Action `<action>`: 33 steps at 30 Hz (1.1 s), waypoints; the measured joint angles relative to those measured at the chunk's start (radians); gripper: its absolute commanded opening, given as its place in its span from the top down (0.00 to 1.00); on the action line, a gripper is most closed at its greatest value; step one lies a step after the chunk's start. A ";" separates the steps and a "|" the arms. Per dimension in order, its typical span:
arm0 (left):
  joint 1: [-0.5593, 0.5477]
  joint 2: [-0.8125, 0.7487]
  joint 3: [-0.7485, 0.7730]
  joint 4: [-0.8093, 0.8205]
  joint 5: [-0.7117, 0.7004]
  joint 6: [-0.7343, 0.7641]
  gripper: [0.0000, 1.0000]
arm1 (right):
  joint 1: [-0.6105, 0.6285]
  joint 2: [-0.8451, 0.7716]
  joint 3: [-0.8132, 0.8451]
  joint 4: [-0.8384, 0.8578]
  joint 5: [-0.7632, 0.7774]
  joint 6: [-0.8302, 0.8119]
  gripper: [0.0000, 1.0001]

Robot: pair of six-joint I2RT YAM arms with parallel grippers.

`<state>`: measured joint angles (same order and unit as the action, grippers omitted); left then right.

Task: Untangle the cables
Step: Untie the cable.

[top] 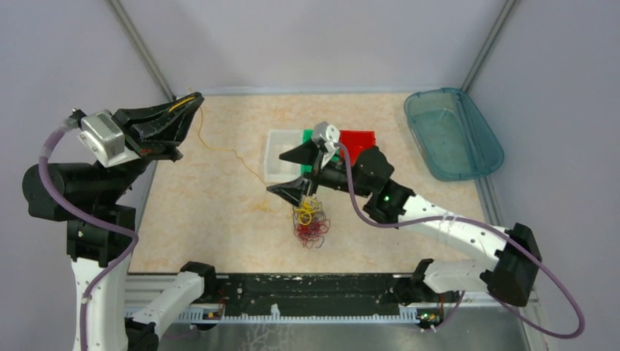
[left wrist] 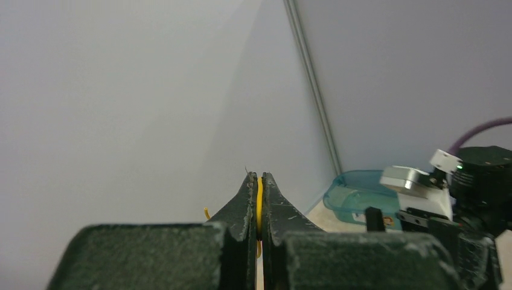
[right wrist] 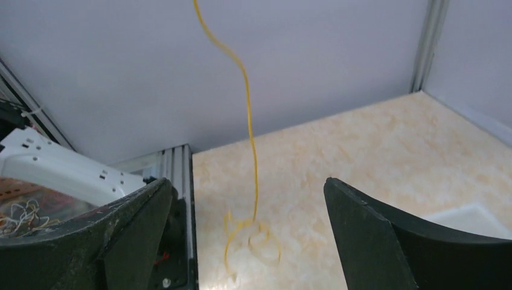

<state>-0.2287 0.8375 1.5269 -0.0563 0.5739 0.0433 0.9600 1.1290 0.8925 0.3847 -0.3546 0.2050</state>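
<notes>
Soft even light, blurred foregrounds.

Your bench (top: 205,219) carries a red and yellow tangle of cables (top: 311,227) just beneath the right fingers (top: 291,190). A white bin (top: 281,157), green bin (top: 308,137) and red bin (top: 358,140) sit behind them, and a teal tub (top: 453,135) lies well off to their right.
</notes>
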 measured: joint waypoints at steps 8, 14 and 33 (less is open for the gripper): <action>0.000 0.000 -0.022 -0.018 0.079 -0.072 1.00 | 0.012 0.226 0.152 0.162 -0.098 0.026 0.24; 0.000 0.003 -0.022 -0.020 0.098 -0.095 1.00 | 0.035 0.308 0.155 0.200 -0.142 0.058 0.54; 0.000 0.020 0.019 -0.034 0.107 -0.136 1.00 | 0.074 0.421 0.154 0.382 -0.136 0.156 0.35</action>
<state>-0.2287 0.8577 1.5463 -0.0906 0.6811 -0.0925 1.0344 1.5501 1.0470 0.7670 -0.4904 0.3614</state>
